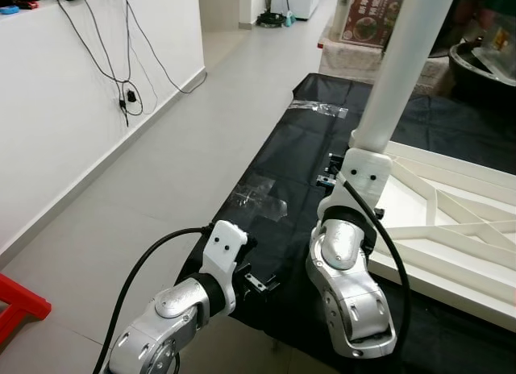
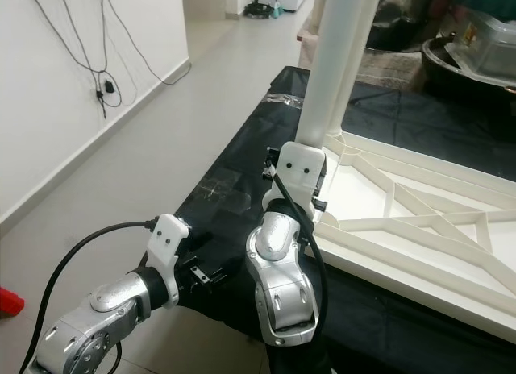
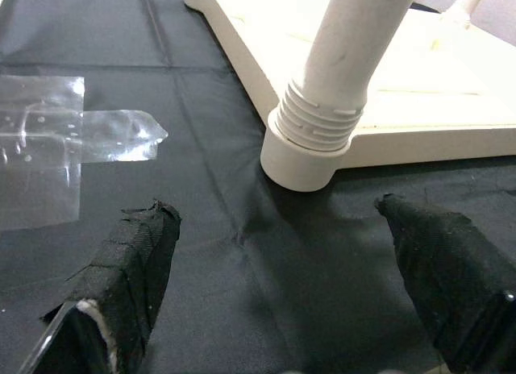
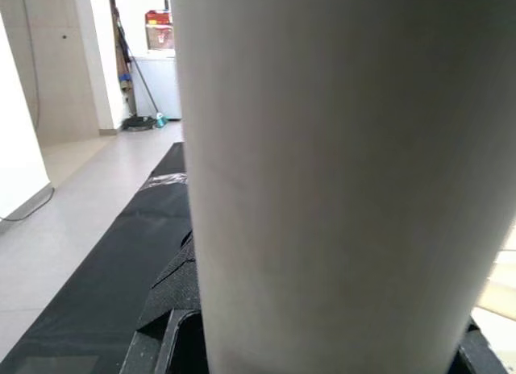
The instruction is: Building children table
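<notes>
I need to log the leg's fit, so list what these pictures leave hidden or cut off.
- Top of the white table leg: cut off by the upper edge in both eye views.
- Right gripper fingertips: hidden behind its own wrist housing in the eye views; the leg partly covers them in the right wrist view.
- Thread depth in the corner socket of the tabletop: some threads show in the left wrist view; the rest lie inside the socket.

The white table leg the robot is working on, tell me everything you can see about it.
The table leg is a smooth white tube, plastic by the look of it, standing nearly upright with a slight tilt. Its ribbed, threaded lower end sits in a round socket at the corner of the upturned white tabletop, which lies on a black sheet. The right gripper is right against the leg near its base; the left gripper is open, apart from it.
</notes>
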`<state>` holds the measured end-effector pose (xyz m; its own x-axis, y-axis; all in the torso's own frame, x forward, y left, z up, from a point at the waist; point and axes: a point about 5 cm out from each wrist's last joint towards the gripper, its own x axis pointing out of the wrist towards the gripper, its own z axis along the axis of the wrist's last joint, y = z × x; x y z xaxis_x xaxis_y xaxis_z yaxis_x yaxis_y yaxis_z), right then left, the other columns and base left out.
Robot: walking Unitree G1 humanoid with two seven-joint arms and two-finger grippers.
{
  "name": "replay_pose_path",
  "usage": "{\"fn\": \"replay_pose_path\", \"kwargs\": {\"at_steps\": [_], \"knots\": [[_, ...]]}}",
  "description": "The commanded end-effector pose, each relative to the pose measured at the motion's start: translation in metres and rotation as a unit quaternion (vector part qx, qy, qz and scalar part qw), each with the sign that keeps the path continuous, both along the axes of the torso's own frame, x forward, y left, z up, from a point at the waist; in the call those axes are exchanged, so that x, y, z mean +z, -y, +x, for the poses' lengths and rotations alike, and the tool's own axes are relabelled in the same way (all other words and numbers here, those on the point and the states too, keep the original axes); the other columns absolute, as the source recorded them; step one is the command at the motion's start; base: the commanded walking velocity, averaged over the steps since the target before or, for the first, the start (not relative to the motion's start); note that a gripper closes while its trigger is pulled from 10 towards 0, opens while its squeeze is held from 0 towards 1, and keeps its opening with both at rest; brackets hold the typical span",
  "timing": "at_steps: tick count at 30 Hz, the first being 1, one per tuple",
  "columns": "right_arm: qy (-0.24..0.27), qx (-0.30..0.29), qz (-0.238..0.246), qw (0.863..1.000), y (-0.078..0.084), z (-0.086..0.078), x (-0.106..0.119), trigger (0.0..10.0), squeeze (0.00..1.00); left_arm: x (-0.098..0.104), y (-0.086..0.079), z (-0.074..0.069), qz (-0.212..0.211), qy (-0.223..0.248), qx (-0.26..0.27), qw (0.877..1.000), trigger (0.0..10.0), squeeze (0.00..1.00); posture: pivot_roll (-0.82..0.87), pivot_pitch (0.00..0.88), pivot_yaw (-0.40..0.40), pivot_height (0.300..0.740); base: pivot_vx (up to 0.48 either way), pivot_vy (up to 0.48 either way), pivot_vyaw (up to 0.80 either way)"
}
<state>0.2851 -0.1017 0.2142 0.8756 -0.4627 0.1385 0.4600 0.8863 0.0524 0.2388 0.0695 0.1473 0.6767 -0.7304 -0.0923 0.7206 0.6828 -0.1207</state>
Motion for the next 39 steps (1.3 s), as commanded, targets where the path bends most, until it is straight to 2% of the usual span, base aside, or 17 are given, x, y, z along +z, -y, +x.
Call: {"fn": "replay_pose_path", "kwargs": {"at_steps": [1, 5, 7, 9, 13, 15, 19, 20, 23, 24, 25, 27, 32, 35, 36, 38, 39], "knots": [[-0.056, 0.029, 0.082, 0.995, -0.023, 0.007, -0.010, 10.0, 0.00, -0.006, 0.001, -0.001, 0.002, -0.009, -0.001, 1.000, 10.0, 0.00, 0.14, 0.078, -0.061, 0.740, 0.000, 0.000, 0.00], [-0.042, 0.068, 0.088, 0.993, -0.029, 0.010, -0.007, 10.0, 0.00, -0.006, 0.002, -0.002, 0.001, -0.009, -0.001, 1.000, 10.0, 0.00, 0.14, 0.078, -0.061, 0.740, 0.000, 0.000, 0.00], [-0.037, 0.136, 0.074, 0.987, -0.034, 0.015, -0.003, 10.0, 0.00, -0.007, 0.002, -0.002, 0.001, -0.010, -0.003, 1.000, 10.0, 0.00, 0.14, 0.072, -0.064, 0.740, 0.000, 0.000, 0.00], [-0.029, 0.169, 0.064, 0.983, -0.034, 0.017, -0.001, 10.0, 0.00, -0.007, 0.003, -0.002, 0.002, -0.010, -0.003, 1.000, 10.0, 0.00, 0.14, 0.069, -0.063, 0.740, 0.000, 0.000, 0.00], [-0.013, 0.203, 0.054, 0.978, -0.032, 0.018, 0.003, 10.0, 0.00, -0.008, 0.003, -0.002, 0.002, -0.009, -0.003, 1.000, 10.0, 0.00, 0.14, 0.066, -0.065, 0.740, 0.000, 0.000, 0.00], [0.008, 0.238, 0.050, 0.970, -0.018, 0.023, 0.010, 10.0, 0.00, -0.008, 0.002, -0.002, 0.003, -0.011, -0.005, 1.000, 10.0, 0.00, 0.14, 0.061, -0.062, 0.740, 0.000, 0.000, 0.00], [0.015, 0.273, 0.049, 0.961, -0.008, 0.026, 0.013, 10.0, 0.00, -0.009, 0.003, -0.002, 0.004, -0.012, -0.006, 1.000, 10.0, 0.00, 0.14, 0.061, -0.058, 0.740, 0.000, 0.000, 0.00], [0.008, 0.299, 0.037, 0.953, -0.004, 0.029, 0.012, 10.0, 0.00, -0.009, 0.003, -0.003, 0.005, -0.012, -0.007, 1.000, 10.0, 0.00, 0.14, 0.061, -0.058, 0.740, 0.000, 0.000, 0.00], [0.002, 0.317, 0.028, 0.948, -0.002, 0.031, 0.010, 10.0, 0.00, -0.010, 0.003, -0.003, 0.005, -0.012, -0.008, 1.000, 10.0, 0.00, 0.13, 0.058, -0.060, 0.740, 0.000, 0.000, 0.00], [-0.019, 0.349, 0.024, 0.936, 0.009, 0.039, 0.002, 10.0, 0.00, -0.010, 0.003, -0.004, 0.006, -0.010, -0.010, 1.000, 10.0, 0.00, 0.14, 0.057, -0.059, 0.740, 0.000, 0.000, 0.00], [-0.019, 0.349, 0.024, 0.936, 0.009, 0.039, 0.002, 10.0, 0.00, -0.010, 0.003, -0.004, 0.006, -0.010, -0.010, 1.000, 10.0, 0.00, 0.14, 0.057, -0.059, 0.740, 0.000, 0.000, 0.00], [-0.043, 0.382, 0.032, 0.923, 0.020, 0.047, -0.009, 10.0, 0.00, -0.009, 0.003, -0.005, 0.007, -0.008, -0.011, 1.000, 10.0, 0.00, 0.14, 0.059, -0.062, 0.740, 0.000, 0.000, 0.00], [-0.043, 0.399, 0.047, 0.915, 0.032, 0.057, -0.009, 10.0, 0.00, -0.009, 0.003, -0.007, 0.007, -0.008, -0.010, 1.000, 10.0, 0.00, 0.15, 0.066, -0.067, 0.740, 0.000, 0.000, 0.00], [0.042, 0.394, 0.094, 0.913, 0.059, 0.071, 0.030, 10.0, 0.00, -0.009, 0.001, -0.009, 0.008, -0.010, -0.008, 1.000, 10.0, 0.00, 0.15, 0.076, -0.073, 0.740, 0.000, 0.000, 0.00], [0.042, 0.394, 0.094, 0.913, 0.059, 0.071, 0.030, 10.0, 0.00, -0.009, 0.001, -0.009, 0.008, -0.010, -0.008, 1.000, 10.0, 0.00, 0.15, 0.076, -0.073, 0.740, 0.000, 0.000, 0.00], [0.064, 0.424, 0.113, 0.896, 0.072, 0.074, 0.045, 10.0, 0.00, -0.010, 0.001, -0.009, 0.008, -0.011, -0.007, 1.000, 10.0, 0.00, 0.15, 0.084, -0.074, 0.740, 0.000, 0.000, 0.00], [0.064, 0.424, 0.113, 0.896, 0.072, 0.074, 0.045, 10.0, 0.00, -0.010, 0.001, -0.009, 0.008, -0.011, -0.007, 1.000, 10.0, 0.00, 0.15, 0.084, -0.074, 0.740, 0.000, 0.000, 0.00]]}}
